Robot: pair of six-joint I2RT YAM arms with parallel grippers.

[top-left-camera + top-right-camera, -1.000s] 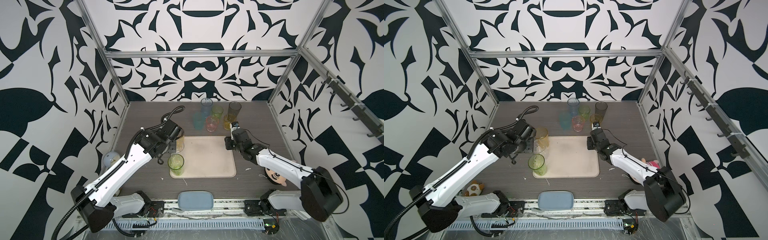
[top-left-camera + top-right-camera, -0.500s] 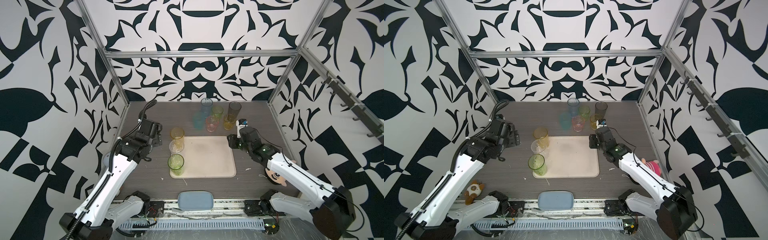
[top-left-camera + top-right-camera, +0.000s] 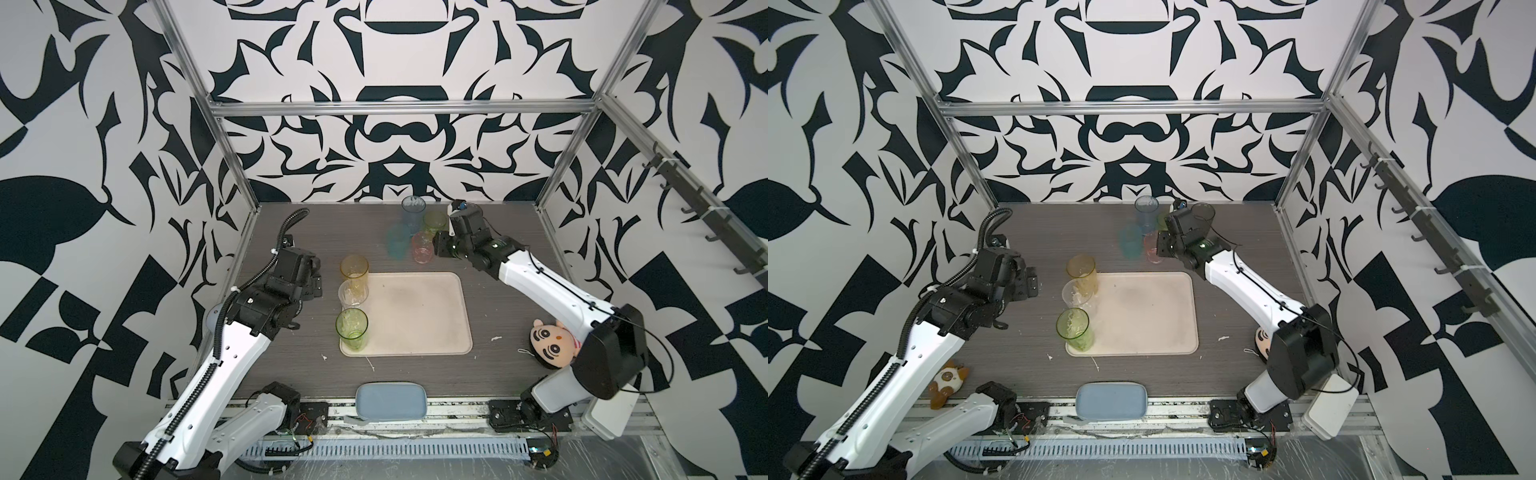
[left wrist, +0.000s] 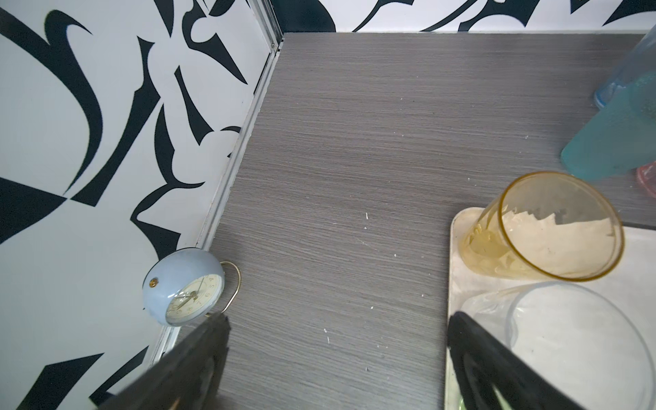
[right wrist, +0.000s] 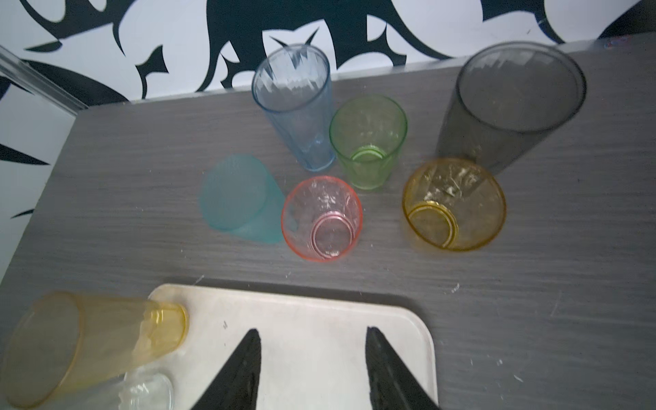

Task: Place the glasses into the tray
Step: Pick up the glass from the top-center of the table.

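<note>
The cream tray (image 3: 419,320) lies mid-table. Along its left edge stand a tall amber glass (image 3: 354,270), a colourless glass (image 3: 353,293) and a green glass (image 3: 352,328). Behind the tray on the table stand a tall blue (image 5: 298,106), short green (image 5: 367,142), teal (image 5: 236,198), pink (image 5: 321,218), short amber (image 5: 454,204) and smoky grey glass (image 5: 514,103). My left gripper (image 4: 337,326) is open and empty over bare table left of the tray. My right gripper (image 5: 312,333) is open and empty, close beside the pink glass (image 3: 423,247) in both top views.
A blue alarm clock (image 4: 184,291) sits against the left wall. A plush doll head (image 3: 548,338) lies under the right arm, and a small plush toy (image 3: 948,380) lies at the front left. A blue-grey pad (image 3: 390,401) lies at the front edge.
My left gripper opened wide and drew back leftward from the glasses at the tray's left edge. My right arm swung from the tray's far right corner toward the back cluster of glasses.
</note>
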